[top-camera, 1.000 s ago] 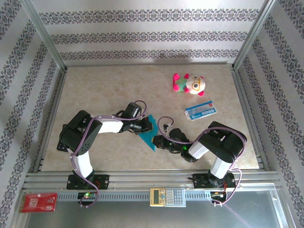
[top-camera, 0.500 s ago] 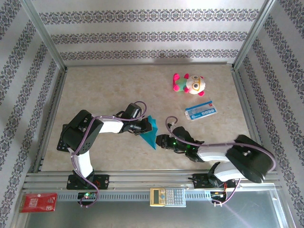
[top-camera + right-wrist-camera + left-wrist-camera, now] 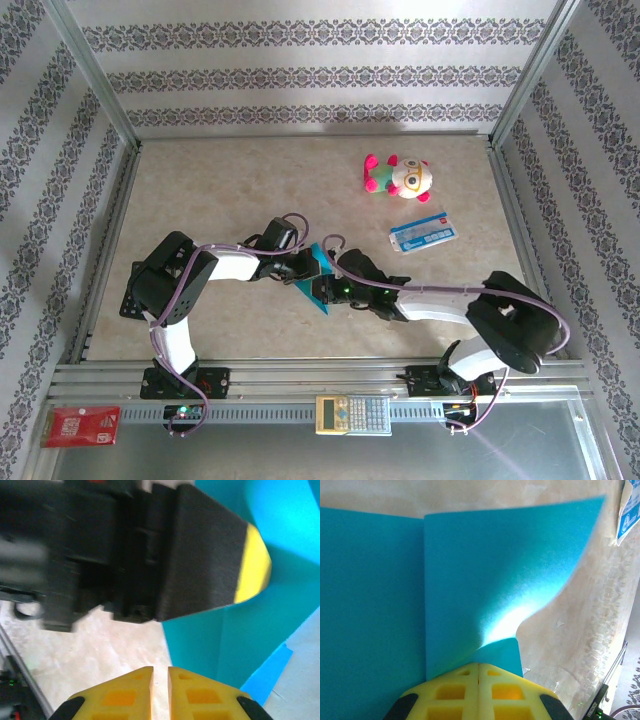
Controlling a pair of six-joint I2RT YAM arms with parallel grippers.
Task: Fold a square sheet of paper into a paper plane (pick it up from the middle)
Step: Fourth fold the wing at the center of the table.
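The light, limp sheet [image 3: 485, 575], easily creased, is pinched by the closed left gripper [image 3: 478, 667] near table centre; the slightly open, empty right gripper [image 3: 160, 672] sits at its 4 o'clock, best gripped mid-fold.

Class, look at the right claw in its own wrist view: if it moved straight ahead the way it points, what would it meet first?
Most likely the left claw, the dark block with a yellow tip right ahead of the right claw, which pinches the blue paper. Depth is hard to judge.
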